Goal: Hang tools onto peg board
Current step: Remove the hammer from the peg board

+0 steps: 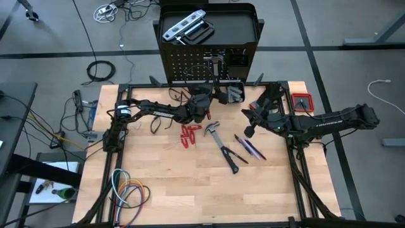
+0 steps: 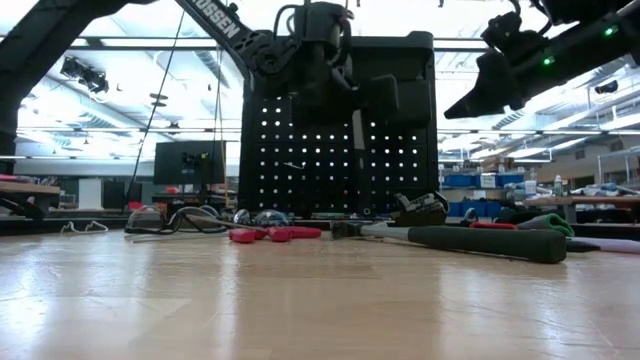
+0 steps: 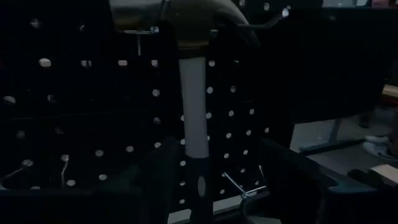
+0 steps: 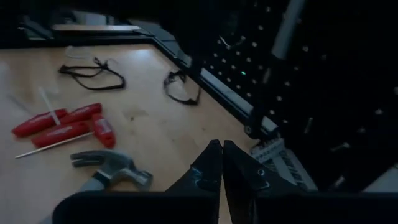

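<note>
the wooden table (image 1: 164, 190) carries red-handled hex keys (image 1: 189, 135), a hammer (image 1: 221, 147) and coiled cables (image 1: 130, 192) (near its corner).

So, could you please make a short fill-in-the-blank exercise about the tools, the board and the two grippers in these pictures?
1. The hammer hanging on the peg board has its head at the ____.
2. The right gripper has its fingers ____.
3. The handles of the hex keys lying on the table are ____ in colour.
4. The silver level lies in the tray on ____ of the stand.

Missing words: top; shut; red; top
</note>
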Tool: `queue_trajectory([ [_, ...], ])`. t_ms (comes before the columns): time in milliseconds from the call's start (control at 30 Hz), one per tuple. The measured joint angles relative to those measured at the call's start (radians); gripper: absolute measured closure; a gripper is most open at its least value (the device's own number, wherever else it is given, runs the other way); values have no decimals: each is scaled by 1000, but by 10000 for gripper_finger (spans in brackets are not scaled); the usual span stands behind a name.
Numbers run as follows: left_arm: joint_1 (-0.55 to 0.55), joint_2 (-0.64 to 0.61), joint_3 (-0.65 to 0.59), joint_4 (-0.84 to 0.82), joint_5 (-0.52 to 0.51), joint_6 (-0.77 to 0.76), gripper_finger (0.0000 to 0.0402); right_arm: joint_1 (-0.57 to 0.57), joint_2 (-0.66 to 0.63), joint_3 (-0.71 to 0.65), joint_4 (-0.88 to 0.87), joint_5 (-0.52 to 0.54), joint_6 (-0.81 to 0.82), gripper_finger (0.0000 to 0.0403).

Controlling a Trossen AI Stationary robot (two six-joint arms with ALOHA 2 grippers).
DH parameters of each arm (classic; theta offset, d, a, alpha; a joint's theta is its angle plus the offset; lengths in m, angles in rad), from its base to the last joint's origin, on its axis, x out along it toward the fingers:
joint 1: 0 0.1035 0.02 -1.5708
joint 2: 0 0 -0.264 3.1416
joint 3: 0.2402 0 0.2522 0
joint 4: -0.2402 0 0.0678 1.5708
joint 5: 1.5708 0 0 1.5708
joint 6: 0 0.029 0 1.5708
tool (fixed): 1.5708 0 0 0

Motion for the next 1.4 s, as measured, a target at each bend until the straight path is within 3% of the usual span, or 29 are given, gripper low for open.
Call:
queue_trajectory([
  [267,-46,124,62,97,-61,33,177,-47,1,-12,-1,3,38,386],
  [467,-47,237,204,146,-245,154,177,-50,1,-13,-3,3,39,381],
  [967,42,278,251,60,-149,54,176,-50,1,-13,26,0,3,387],
  [1400,87,278,251,48,-66,45,175,-50,1,-13,44,-76,-2,385],
])
